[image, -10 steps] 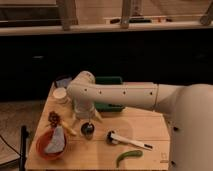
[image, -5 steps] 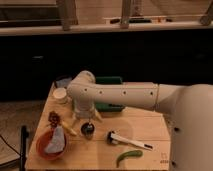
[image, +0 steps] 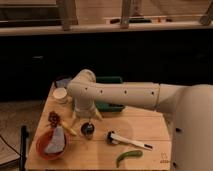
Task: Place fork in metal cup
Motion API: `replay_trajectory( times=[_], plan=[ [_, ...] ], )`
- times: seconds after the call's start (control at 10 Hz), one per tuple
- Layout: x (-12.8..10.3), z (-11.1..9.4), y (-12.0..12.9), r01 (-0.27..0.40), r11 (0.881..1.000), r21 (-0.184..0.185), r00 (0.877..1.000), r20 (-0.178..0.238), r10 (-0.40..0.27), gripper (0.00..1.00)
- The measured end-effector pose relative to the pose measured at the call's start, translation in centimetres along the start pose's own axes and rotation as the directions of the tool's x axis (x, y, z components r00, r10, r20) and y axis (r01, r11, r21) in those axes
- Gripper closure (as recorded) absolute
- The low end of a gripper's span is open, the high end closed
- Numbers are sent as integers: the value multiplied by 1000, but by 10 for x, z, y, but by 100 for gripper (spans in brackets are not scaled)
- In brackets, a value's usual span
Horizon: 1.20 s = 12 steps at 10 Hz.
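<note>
My tool (image: 88, 121) hangs just above the metal cup (image: 88, 131), near the worktop's (image: 142, 124) middle. From the cup, the orange bowl (image: 39, 145) sits at eight o'clock, the green pepper (image: 129, 156) at four.

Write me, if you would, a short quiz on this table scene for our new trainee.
1. True or false: the green pepper lies on the table, nearer the camera than the white-handled tool.
2. The gripper hangs over: A the metal cup, B the white cup, C the orange bowl.
3. What colour is the tray behind the arm?
Key: 1 true; 2 A; 3 green.
</note>
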Motion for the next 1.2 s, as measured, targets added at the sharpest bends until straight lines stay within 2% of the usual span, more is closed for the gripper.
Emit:
replay_trajectory(
  times=[1.2],
  plan=[
    [5,-7,-3,3,1000,2,1000,-8,-3,20]
  ],
)
